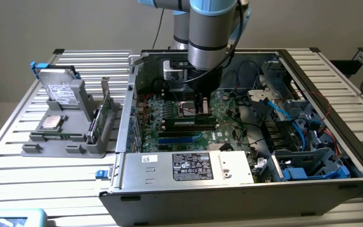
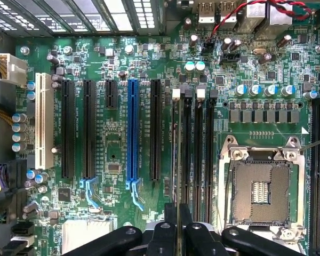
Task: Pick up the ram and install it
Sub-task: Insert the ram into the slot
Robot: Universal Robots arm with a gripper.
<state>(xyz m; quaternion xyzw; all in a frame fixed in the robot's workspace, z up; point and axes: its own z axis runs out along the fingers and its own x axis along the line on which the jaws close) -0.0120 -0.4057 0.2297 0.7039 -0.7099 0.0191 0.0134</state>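
My gripper (image 1: 200, 111) is down inside the open computer case (image 1: 307, 75), above the green motherboard (image 1: 168, 113). It is shut on the ram (image 1: 191, 122), a long thin green stick with a small whitish label that hangs level just over the memory slots. In the wrist view the ram (image 2: 179, 160) is seen edge-on as a thin line running out from between the black fingers (image 2: 166, 226) of the gripper (image 2: 178, 216). It lines up with the memory slot that has a white latch (image 2: 176, 94). I cannot tell whether its lower edge touches the slot.
A grey holder (image 1: 55, 142) on the exterior view's left carries a silver hard drive (image 1: 64, 92) and a green expansion card (image 1: 103, 111). The power supply (image 1: 188, 166) lies along the case's near side, with cables and a drive cage (image 1: 307, 163) on the right. The CPU socket (image 2: 261, 186) and a blue slot (image 2: 132, 130) flank the memory slots.
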